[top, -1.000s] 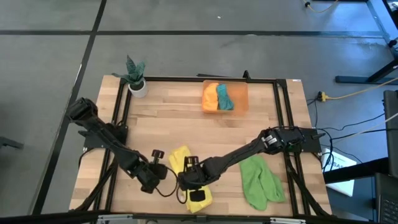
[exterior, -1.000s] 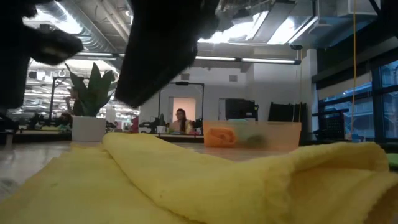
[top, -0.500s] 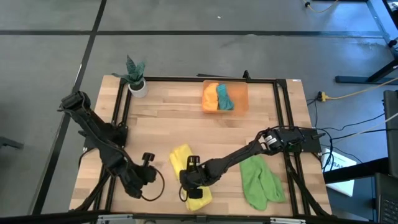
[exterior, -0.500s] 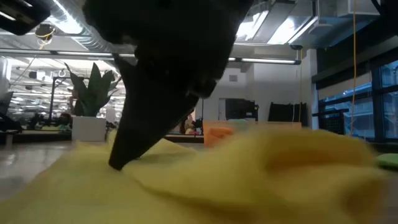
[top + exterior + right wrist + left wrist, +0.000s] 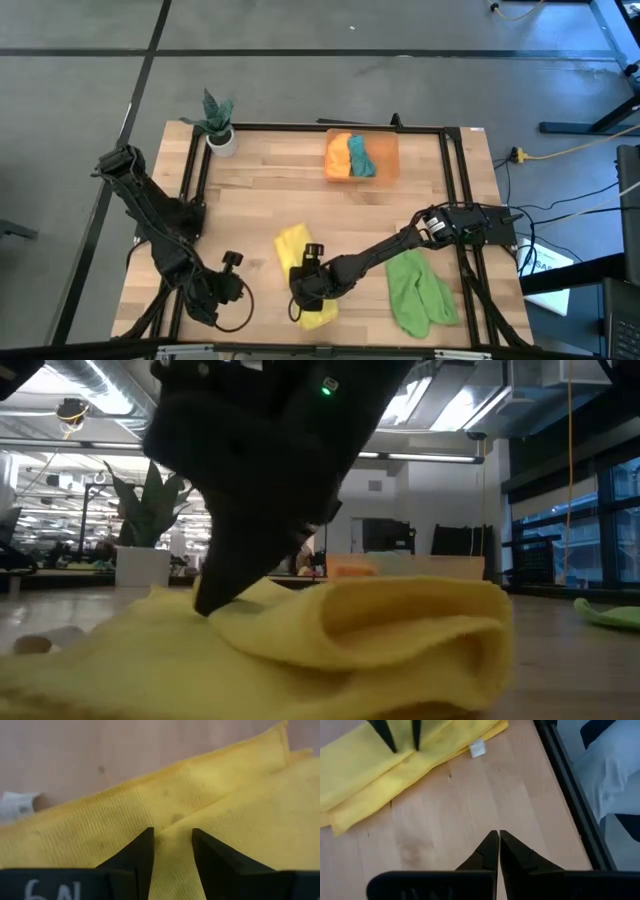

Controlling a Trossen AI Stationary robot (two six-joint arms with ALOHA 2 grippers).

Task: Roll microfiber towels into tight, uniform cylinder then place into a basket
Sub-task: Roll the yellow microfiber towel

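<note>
At the desk's near edge the right pincer (image 5: 303,291) stands on the yellow towel (image 5: 298,270), its fingers (image 5: 136,855) spread with a ridge of cloth between them, tips pressing into the fold. The roll looks loose and open-ended; a shallow nip could catch only the top layer and let it unfurl. Toward the near left corner the left pincer (image 5: 498,851) hovers pressed together, holding nothing, so no second hold steadies the towel. The green towel (image 5: 417,290) lies flat toward the right edge. At the far edge the basket (image 5: 389,145) holds orange and teal towels.
</note>
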